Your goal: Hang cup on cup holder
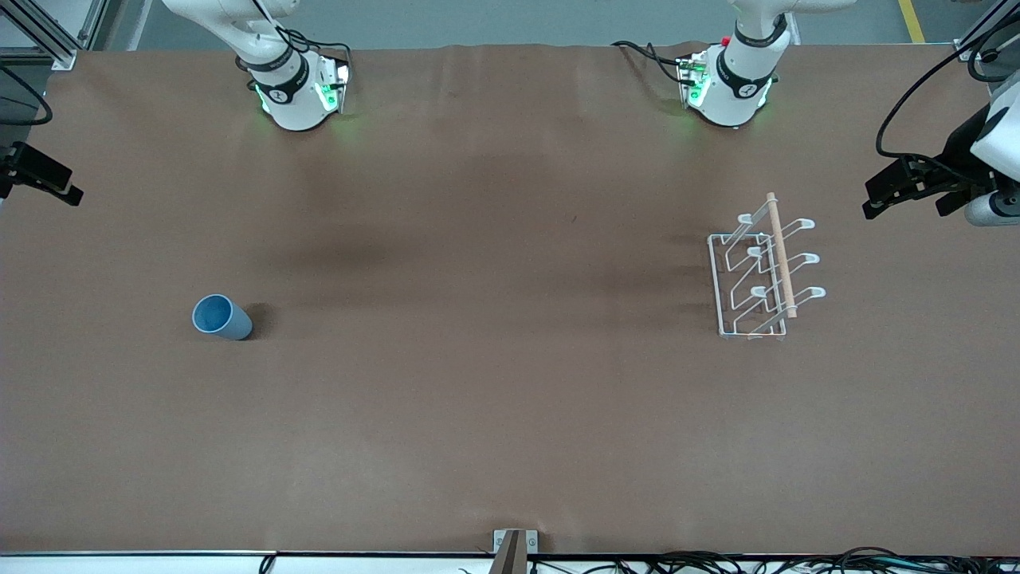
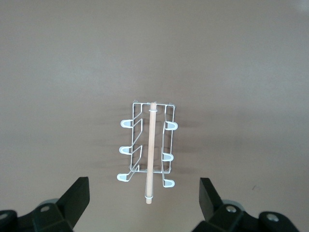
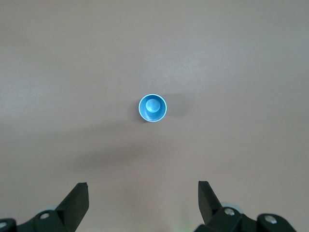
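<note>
Right gripper (image 1: 40, 179): at the far left edge of the front view, hanging high above the tabletop (image 1: 494, 383) at the right arm's end; its wrist view shows the jaws spread wide with nothing between them, looking straight down on the cup.
Cup (image 1: 221, 317): left-centre of the front view, standing upright on its base with the mouth up, alone on the brown tabletop and touched by nothing; in the right wrist view (image 3: 152, 108) it sits mid-frame, well below the jaws.
Cup holder (image 1: 761, 271): right of centre in the front view, upright on the tabletop toward the left arm's end, well apart from the cup; all six prongs are bare.
Left gripper (image 1: 916, 187): at the right edge of the front view, high above the tabletop just past the cup holder; jaws released and empty, and this arm waits.
Progress: nothing done yet, by the look of it. Grasping, carrying, upending and hanging the cup all remain.
</note>
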You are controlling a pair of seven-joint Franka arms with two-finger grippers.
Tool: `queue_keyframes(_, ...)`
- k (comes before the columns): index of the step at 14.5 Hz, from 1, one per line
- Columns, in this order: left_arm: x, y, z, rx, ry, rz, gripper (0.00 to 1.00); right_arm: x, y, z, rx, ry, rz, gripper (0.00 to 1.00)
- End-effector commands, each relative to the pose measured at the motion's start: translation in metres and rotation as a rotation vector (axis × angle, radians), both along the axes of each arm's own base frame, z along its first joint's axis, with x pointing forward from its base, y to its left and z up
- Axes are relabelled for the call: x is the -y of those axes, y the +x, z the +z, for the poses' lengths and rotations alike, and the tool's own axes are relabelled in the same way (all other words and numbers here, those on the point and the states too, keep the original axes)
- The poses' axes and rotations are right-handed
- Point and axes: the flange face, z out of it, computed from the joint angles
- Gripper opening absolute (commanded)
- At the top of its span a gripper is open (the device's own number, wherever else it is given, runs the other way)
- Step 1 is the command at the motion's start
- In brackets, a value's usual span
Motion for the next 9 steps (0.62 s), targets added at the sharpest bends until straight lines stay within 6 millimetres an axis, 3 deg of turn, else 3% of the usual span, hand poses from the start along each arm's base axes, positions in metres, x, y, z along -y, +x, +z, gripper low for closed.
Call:
queue_keyframes(1, -0.0005, 0.0006, 0.0057, 0.011, 0.022, 0.003, 1.0, 0.0021, 0.0015, 0.0018, 0.004, 0.007, 0.009, 1.0)
queue_keyframes(9, -0.0007, 0.0028, 0.0059, 0.022, 0.016, 0.01, 1.0, 0.0038, 0.003, -0.003, -0.011, 0.008, 0.012, 1.0)
